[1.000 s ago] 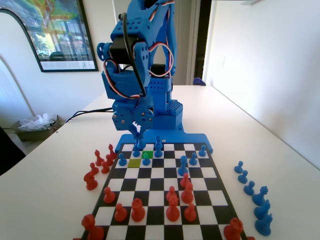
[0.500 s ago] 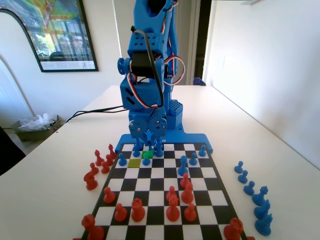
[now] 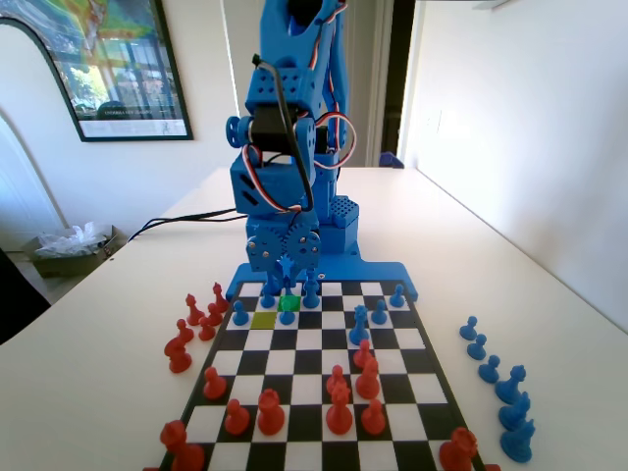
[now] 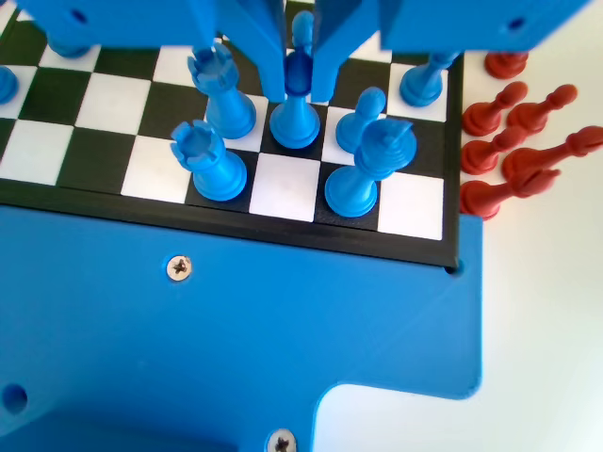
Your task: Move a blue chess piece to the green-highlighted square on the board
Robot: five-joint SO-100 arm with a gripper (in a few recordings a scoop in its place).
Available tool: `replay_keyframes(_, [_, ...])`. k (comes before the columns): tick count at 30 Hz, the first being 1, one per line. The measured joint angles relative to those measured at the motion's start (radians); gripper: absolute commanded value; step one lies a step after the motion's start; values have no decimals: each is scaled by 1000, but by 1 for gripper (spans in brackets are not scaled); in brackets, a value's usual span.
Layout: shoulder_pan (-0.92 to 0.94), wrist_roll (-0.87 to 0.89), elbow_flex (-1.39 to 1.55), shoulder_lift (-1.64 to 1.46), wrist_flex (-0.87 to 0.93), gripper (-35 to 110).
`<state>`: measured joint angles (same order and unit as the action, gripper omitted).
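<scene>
Wrist view: gripper (image 4: 300, 80) stood nearly shut, a jaw at 9 and at 3 o'clock of the upright blue pawn (image 4: 296, 108); green-highlighted square (image 3: 289, 304) just beside it, fixed view

No text could be read. The framed poster (image 3: 108, 64) on the wall near the fixed view's top-left corner carried a pale caption strip along its lower edge, but the lettering was too small and blurred to make out
</scene>
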<state>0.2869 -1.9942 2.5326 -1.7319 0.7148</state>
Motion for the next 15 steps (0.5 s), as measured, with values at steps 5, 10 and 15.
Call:
replay_keyframes(5, [0, 17, 0, 0, -17, 10])
replay_keyframes(10, [0, 18, -2, 0, -3, 10])
replay_keyframes(15, [0, 37, -15, 0, 31, 9])
